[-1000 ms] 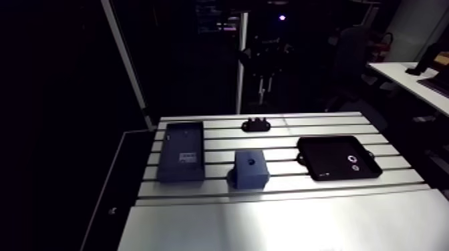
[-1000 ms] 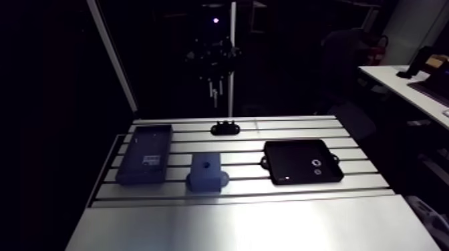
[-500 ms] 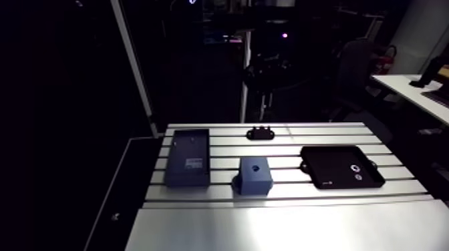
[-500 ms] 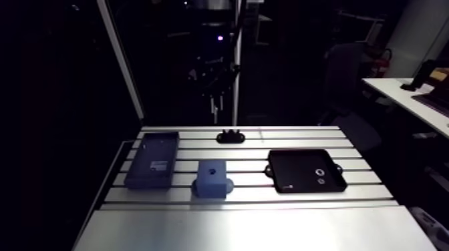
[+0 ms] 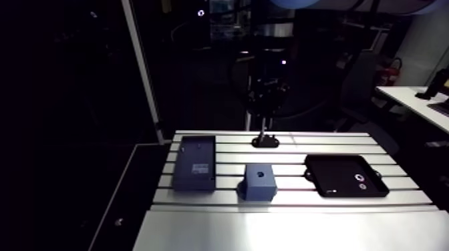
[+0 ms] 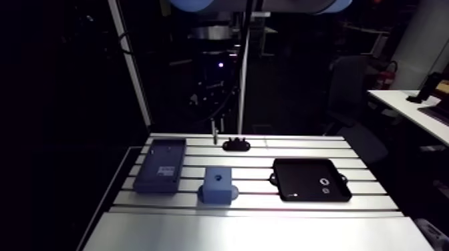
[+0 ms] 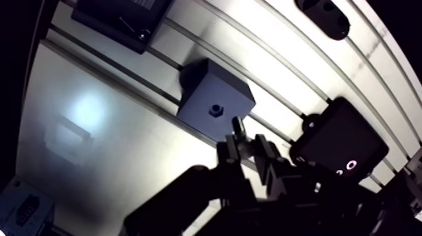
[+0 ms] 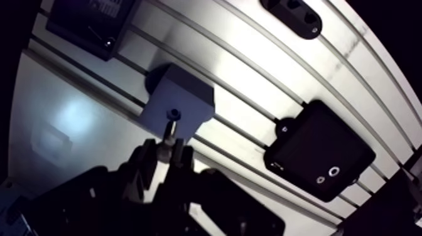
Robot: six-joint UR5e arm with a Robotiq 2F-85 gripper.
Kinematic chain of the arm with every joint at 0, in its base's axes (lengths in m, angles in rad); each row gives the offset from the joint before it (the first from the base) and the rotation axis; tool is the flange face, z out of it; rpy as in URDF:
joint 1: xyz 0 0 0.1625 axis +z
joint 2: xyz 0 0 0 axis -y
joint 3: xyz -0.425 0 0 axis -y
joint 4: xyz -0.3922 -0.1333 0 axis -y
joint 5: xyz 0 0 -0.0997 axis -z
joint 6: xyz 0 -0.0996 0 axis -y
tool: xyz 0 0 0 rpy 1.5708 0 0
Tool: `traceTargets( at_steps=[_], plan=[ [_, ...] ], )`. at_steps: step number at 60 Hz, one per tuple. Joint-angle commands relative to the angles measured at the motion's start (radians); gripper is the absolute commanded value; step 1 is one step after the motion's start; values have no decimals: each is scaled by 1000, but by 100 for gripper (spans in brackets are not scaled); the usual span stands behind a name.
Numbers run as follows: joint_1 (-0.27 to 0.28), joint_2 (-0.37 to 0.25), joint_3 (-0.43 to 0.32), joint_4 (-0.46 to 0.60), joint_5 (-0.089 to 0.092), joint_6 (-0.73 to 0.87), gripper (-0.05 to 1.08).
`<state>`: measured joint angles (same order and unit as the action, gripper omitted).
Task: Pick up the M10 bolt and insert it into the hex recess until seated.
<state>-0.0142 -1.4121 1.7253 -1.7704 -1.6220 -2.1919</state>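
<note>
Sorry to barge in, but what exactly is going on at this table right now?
The arm's two-fingered pincer is shut on a small dark metal bolt, which sticks out ahead of it. It hangs above the slotted aluminium table, the bolt aimed roughly at the hole in the top of the blue square block. The bolt is not yet in. A flat black tray and a dark blue rectangular box lie on either side of the block.

End effector [image 8: 164, 149] aloft, fingers [image 8: 148, 157] tight on the M10 bolt [image 8: 168, 133]
</note>
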Motion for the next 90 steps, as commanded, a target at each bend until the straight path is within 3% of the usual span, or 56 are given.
traceTargets(
  at_steps=[1, 32, 46, 90],
  plan=[
    [2, -16, 43, -31, -12, -4, 78],
    [2, -14, 88, -36, -15, -3, 79],
    [-1, -9, 116, -87, -21, -6, 79],
    [-1, 9, 161, -134, -19, -9, 79]
  ],
)
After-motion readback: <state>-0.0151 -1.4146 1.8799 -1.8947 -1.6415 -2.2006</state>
